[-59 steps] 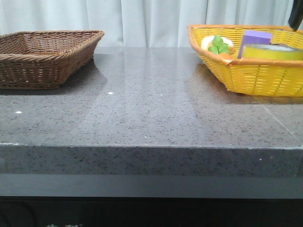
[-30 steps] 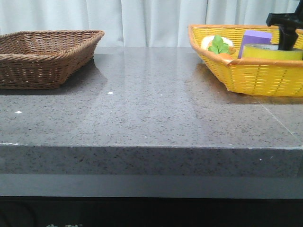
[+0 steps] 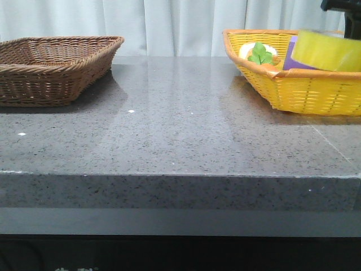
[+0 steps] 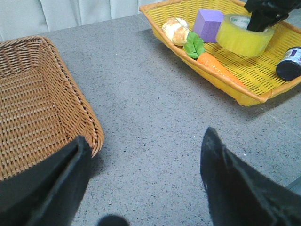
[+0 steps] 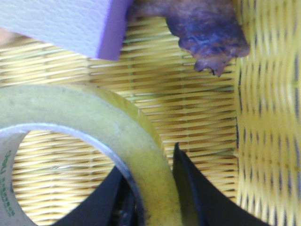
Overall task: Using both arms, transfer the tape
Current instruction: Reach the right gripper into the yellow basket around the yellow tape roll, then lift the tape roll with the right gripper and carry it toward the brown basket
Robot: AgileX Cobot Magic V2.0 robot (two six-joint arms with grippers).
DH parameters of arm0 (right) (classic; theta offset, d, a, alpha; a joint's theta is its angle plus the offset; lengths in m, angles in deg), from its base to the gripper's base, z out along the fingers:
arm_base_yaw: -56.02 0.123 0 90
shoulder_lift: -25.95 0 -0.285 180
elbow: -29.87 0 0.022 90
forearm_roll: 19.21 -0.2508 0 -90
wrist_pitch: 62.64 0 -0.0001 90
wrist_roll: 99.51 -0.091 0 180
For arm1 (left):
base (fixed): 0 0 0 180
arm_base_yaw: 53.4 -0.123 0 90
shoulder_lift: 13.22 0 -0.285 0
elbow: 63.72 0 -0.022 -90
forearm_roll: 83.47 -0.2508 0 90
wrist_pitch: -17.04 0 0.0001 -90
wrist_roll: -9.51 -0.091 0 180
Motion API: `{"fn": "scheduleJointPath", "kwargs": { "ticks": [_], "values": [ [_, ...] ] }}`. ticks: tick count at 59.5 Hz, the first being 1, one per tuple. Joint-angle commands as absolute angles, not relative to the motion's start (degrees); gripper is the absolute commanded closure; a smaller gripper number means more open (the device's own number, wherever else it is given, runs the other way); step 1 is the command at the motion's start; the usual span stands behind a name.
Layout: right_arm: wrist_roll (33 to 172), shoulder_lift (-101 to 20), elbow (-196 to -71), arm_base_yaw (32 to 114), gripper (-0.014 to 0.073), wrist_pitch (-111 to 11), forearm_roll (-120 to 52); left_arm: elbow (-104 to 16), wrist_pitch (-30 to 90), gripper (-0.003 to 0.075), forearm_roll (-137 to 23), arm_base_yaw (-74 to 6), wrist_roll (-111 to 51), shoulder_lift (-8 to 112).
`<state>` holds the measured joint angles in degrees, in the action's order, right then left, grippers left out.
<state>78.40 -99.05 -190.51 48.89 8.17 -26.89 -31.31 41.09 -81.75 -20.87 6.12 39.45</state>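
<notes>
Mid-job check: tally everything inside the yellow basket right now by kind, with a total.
Tape roll, clamped by the right gripper: 1
Purple block: 1
Carrot: 1
Bread roll: 1
Dark jar: 1
Dark purple lump, kind unclear: 1
Total in the yellow basket: 6

tape [image 3: 327, 51] in right basket [image 3: 299, 90], block [image 3: 289, 59] behind

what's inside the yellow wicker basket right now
The yellow wicker basket holds a bread roll, carrot, purple block, dark jar and yellow tape roll, gripped by the right hand. Beneath the tape is hidden.
</notes>
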Motion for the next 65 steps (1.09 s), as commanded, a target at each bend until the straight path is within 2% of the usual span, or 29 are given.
{"fn": "scheduleJointPath", "kwargs": {
  "ticks": [1, 14, 38, 52, 65],
  "values": [
    [78.9, -93.8, -195.7, 49.0, 0.0554, 12.0, -30.3, -32.8, 36.5, 0.0230, -81.2, -20.6, 6.2, 39.3],
    [80.1, -90.1, -197.2, 54.4, 0.0554, 12.9, -32.9, -32.8, 36.5, 0.0230, -81.2, -20.6, 6.2, 39.3],
    [81.7, -89.7, -197.2, 76.1, 0.0554, 11.3, -32.9, -32.8, 36.5, 0.0230, -81.2, -20.6, 6.2, 39.3],
    [81.7, -92.7, -197.2, 82.2, 0.0555, 10.5, -32.3, -32.8, 36.5, 0.0230, -81.2, -20.6, 6.2, 39.3],
    [81.7, -96.9, -197.2, 86.0, 0.0555, 9.6, -24.0, -32.8, 36.5, 0.0230, -81.2, -20.6, 6.2, 39.3]
  ]
}}
